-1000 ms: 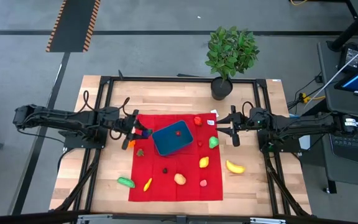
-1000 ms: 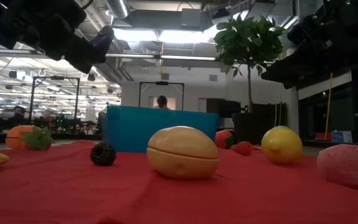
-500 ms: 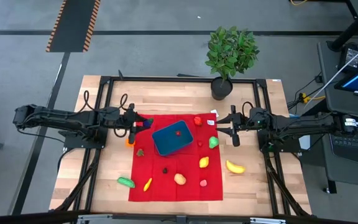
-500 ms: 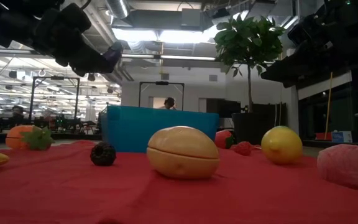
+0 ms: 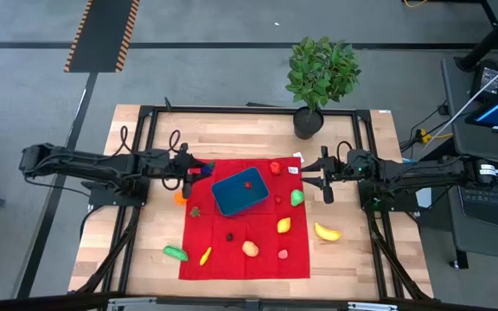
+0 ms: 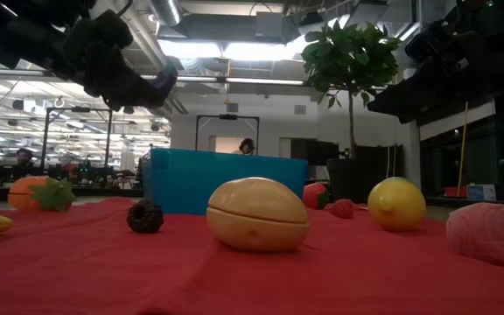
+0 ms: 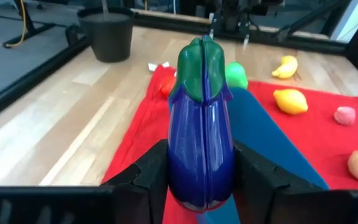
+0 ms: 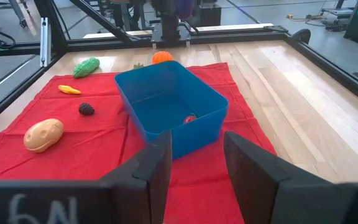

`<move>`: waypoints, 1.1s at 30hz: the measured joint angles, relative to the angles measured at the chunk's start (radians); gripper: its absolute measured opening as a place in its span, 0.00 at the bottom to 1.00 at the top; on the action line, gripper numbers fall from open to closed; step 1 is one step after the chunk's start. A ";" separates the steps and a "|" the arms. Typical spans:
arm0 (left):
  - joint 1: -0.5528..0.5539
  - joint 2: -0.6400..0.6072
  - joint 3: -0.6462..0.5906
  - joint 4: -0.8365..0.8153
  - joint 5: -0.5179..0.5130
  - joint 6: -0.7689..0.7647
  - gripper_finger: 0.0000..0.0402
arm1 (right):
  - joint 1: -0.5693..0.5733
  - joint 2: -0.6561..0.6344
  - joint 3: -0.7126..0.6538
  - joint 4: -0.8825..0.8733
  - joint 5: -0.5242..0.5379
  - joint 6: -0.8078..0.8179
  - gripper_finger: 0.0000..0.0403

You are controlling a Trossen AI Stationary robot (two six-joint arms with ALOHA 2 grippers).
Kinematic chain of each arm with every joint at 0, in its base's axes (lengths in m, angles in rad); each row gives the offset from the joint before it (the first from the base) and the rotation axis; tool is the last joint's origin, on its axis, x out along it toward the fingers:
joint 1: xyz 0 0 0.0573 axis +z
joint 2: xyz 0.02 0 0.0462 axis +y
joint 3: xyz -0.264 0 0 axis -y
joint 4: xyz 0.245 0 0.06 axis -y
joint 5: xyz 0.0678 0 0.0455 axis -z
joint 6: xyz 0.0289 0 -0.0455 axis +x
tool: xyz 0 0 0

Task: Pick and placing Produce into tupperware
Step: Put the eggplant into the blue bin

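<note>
Toy eggplant (image 7: 201,124) clamped in left end effector (image 7: 201,177) near blue tupperware (image 5: 239,192); right end effector (image 8: 194,165) parted, empty; one red piece (image 8: 189,118) binned; most produce left on red cloth (image 5: 258,259).

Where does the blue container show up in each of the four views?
High view: blue container mid-cloth, between the arms.
Low view: blue wall behind the tan fruit.
Left wrist view: blue strip behind the held eggplant.
Right wrist view: centre, a small red item inside.
Shared landmark: the red cloth beneath it.
</note>
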 joint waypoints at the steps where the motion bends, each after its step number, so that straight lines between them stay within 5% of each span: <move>1: 0.000 0.012 0.000 0.010 0.000 -0.002 0.32 | 0.000 0.000 0.000 0.000 0.000 0.000 0.37; 10: -0.012 0.103 0.058 0.019 -0.001 -0.033 0.33 | 0.000 0.000 0.000 0.000 0.000 0.002 0.37; 33: -0.040 0.462 0.538 -0.487 0.009 0.161 0.32 | 0.000 0.000 0.000 -0.002 0.000 0.003 0.37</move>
